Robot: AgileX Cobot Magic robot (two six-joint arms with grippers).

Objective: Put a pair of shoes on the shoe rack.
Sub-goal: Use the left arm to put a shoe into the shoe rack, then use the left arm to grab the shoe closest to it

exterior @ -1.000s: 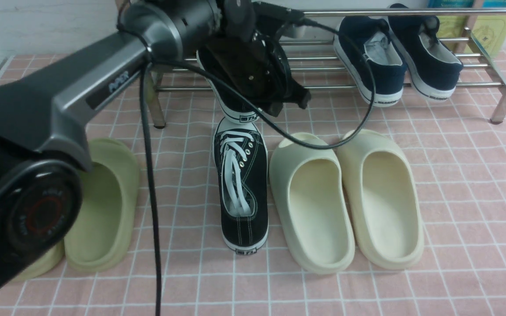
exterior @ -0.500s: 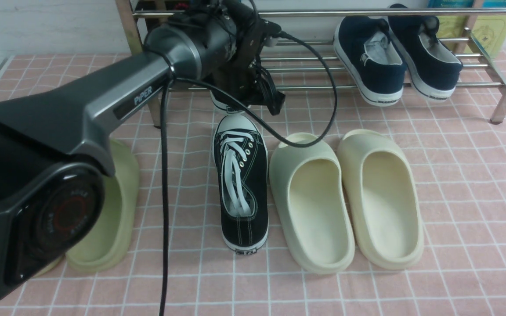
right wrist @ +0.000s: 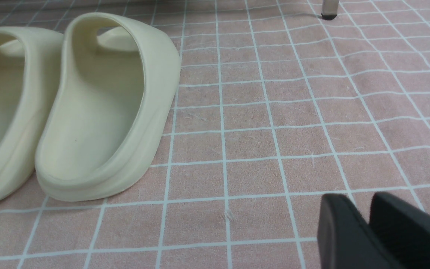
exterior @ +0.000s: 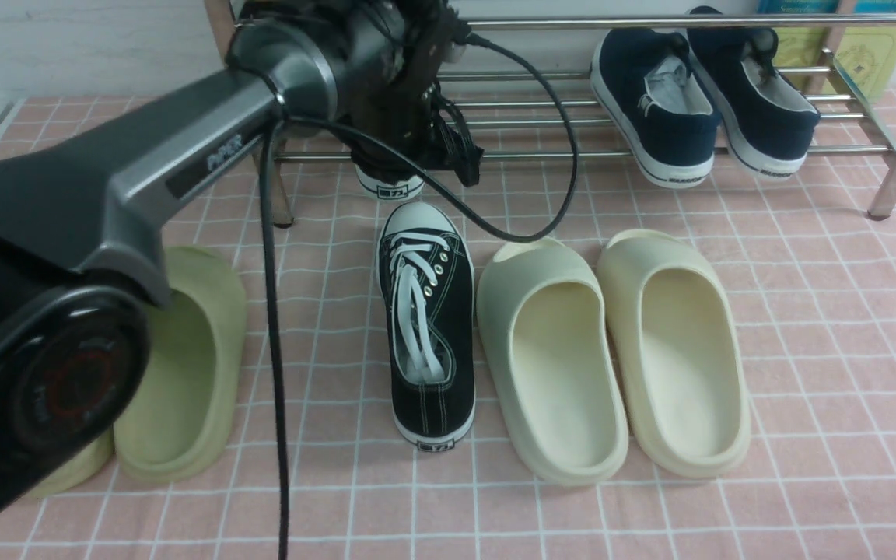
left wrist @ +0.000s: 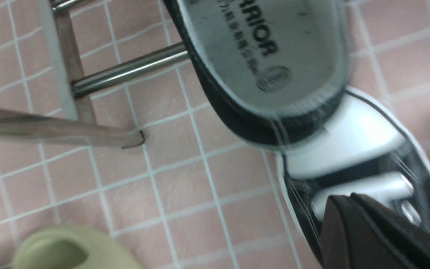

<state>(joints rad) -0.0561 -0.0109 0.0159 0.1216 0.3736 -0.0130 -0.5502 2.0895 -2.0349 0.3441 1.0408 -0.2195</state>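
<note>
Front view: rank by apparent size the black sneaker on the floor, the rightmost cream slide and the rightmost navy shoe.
Cream slide, largest.
Black sneaker, next.
Navy shoe, smallest-looking, but farther from the camera, so unsure.

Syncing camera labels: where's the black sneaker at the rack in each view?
Front view: black sneaker upper centre, heel showing at the front tube of the shoe rack.
Left wrist view: insole showing, next to the floor sneaker.
Right wrist view: not in it.
Shared landmark: pink grid floor, in all three.
</note>
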